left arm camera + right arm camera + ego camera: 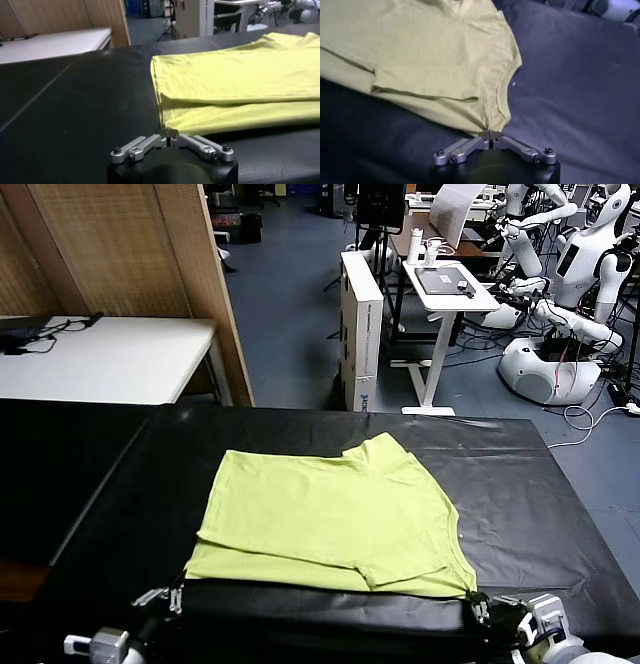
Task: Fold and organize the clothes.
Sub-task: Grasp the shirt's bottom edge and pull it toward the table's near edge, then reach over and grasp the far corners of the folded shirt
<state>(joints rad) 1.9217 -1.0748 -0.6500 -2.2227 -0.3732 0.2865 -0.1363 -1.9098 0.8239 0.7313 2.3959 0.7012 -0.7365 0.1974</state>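
A lime T-shirt [330, 519] lies part-folded on the black table [560, 514], toward its near edge, with one layer already doubled over another and the neck opening turned toward the right corner. The left gripper [171, 133] is seen at the near left corner of the shirt with its fingertips drawn together and the corner of the cloth between them. The right gripper [490, 134] is seen at the near right corner by the neckline, its tips meeting at the hem; whether cloth is pinched there cannot be told. The step in hand is judged to be a release or regrasp at the near edge. It would be done well if both corners were taken evenly, all layers caught at once, and the edge carried level so that the fold lands square and no wrinkle is dragged in. The table cover is dark, smooth and slightly glossy. Beyond it a white table [110, 359], wooden panels [120, 244], a white desk [450, 284] and other white robots [570, 294] are seen on a blue-grey floor.
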